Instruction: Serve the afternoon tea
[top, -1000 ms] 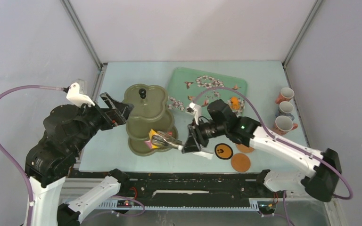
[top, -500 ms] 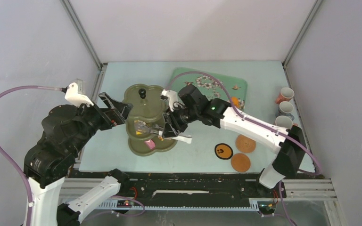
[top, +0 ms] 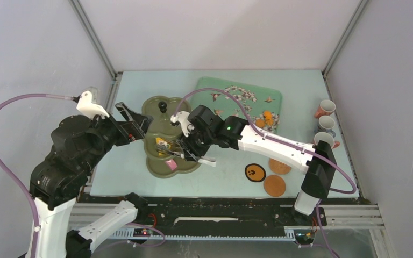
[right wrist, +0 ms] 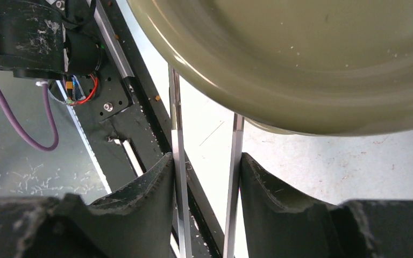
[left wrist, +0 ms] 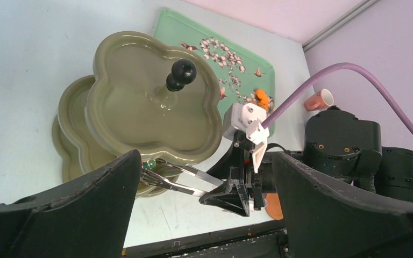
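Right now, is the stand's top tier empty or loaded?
Empty. The left wrist view shows the top tier bare around its black knob.

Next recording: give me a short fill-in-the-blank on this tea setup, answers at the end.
The metal tongs are held by the ___ gripper. The olive-green scalloped stand has ___ tiers. The mint-green floral tray holds one ___ toy pastry. At the far right stand ___ small patterned cups.
Missing words: right; three; orange; three.
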`<state>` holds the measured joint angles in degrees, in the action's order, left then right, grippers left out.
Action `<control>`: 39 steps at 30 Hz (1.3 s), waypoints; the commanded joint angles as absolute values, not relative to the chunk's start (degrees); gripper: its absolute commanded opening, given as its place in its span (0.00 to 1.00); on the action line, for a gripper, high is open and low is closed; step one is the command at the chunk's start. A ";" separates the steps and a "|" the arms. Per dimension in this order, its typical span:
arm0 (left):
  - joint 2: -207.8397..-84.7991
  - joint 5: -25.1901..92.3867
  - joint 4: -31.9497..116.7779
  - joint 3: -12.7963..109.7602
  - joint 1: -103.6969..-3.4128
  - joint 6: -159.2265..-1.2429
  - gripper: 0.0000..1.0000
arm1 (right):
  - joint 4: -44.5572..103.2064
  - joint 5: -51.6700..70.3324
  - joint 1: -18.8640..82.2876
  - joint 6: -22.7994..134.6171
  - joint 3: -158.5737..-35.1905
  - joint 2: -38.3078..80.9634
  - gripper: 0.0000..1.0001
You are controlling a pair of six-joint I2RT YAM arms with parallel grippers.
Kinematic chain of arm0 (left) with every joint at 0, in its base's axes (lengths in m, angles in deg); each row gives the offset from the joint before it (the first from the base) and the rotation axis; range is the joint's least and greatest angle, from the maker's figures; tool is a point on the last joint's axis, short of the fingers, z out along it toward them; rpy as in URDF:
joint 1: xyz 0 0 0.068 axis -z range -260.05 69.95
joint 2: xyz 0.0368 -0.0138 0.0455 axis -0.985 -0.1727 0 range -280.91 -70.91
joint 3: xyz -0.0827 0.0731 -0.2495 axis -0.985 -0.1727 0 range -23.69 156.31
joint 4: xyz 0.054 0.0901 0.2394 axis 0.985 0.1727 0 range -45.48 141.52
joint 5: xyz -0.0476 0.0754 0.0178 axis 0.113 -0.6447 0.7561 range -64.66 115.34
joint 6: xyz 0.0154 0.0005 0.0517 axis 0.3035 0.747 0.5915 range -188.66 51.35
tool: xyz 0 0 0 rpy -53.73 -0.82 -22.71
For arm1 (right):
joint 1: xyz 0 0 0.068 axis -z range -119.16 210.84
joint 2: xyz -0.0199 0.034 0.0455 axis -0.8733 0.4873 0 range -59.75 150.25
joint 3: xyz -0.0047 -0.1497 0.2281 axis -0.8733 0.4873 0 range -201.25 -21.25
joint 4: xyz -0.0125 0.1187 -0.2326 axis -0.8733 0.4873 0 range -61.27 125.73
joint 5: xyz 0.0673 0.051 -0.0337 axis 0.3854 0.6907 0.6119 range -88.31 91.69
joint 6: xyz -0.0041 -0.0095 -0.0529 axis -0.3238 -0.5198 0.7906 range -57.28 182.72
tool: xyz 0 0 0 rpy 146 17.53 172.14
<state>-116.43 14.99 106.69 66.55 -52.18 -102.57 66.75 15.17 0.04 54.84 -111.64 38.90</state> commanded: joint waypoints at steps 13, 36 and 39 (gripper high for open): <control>-118.49 14.19 104.75 67.89 -52.11 -100.58 0.98 | 61.98 16.10 0.76 57.01 -113.01 36.84 0.51; -120.98 15.41 103.00 68.33 -52.11 -99.89 0.98 | 58.41 19.75 2.78 55.09 -104.24 27.96 0.52; -121.29 15.52 102.75 68.25 -52.11 -99.88 0.98 | 59.11 18.82 3.12 54.86 -103.34 27.13 0.51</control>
